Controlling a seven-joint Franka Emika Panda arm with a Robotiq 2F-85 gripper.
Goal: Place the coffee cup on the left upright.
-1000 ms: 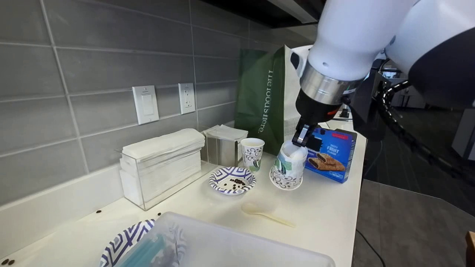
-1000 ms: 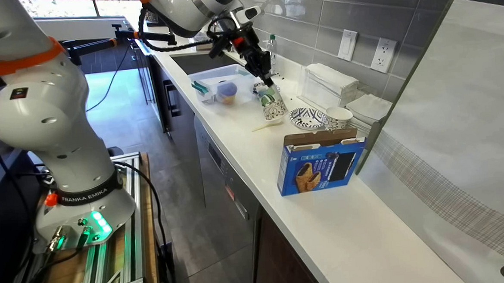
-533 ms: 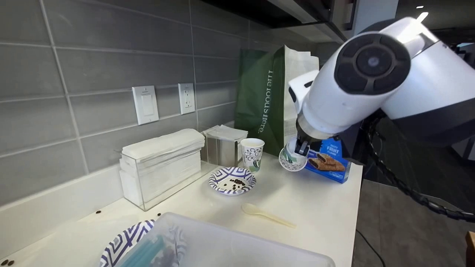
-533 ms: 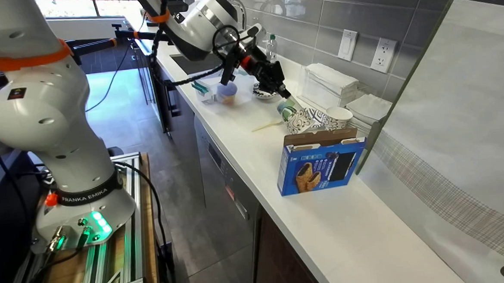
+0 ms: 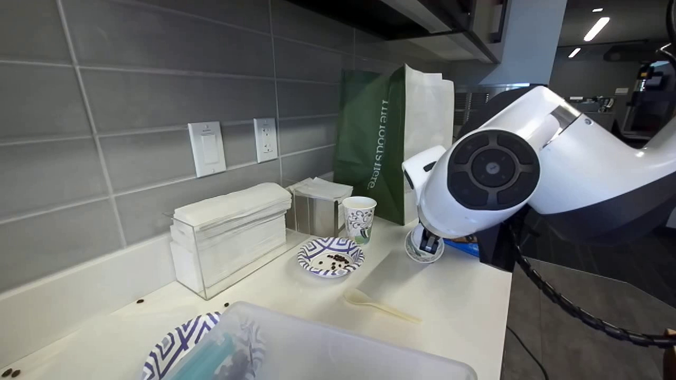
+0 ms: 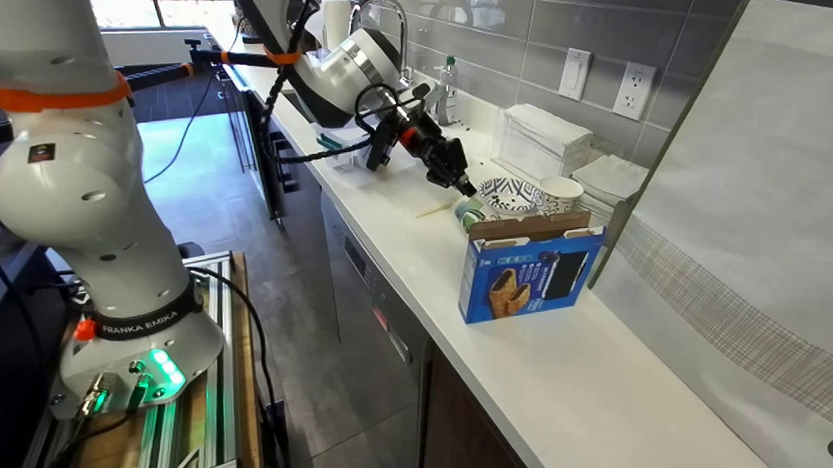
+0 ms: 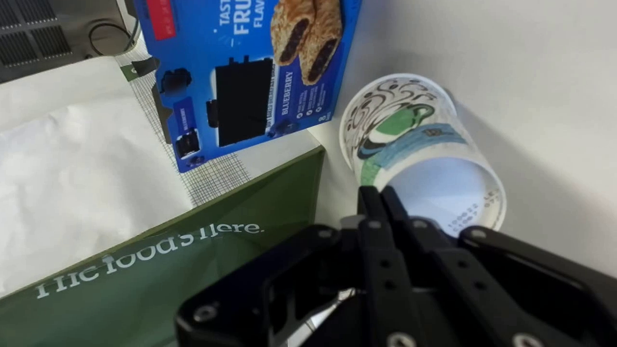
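In the wrist view I see the black pincer pinching an upside-down, curly-patterned white paper cup. In an exterior view, a blue cardboard box partly hides it. In an exterior view, a round, blue-patterned paper bowl sits nearby.

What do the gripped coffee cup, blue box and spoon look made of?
Coffee cup: looks like matte printed paper, going by its rolled rim and recessed base; any lining can't be judged.
Blue box: smooth printed cardboard, with bare brown board showing at the top.
Spoon: probably plastic, smooth and evenly cream-coloured; the view leaves this open.
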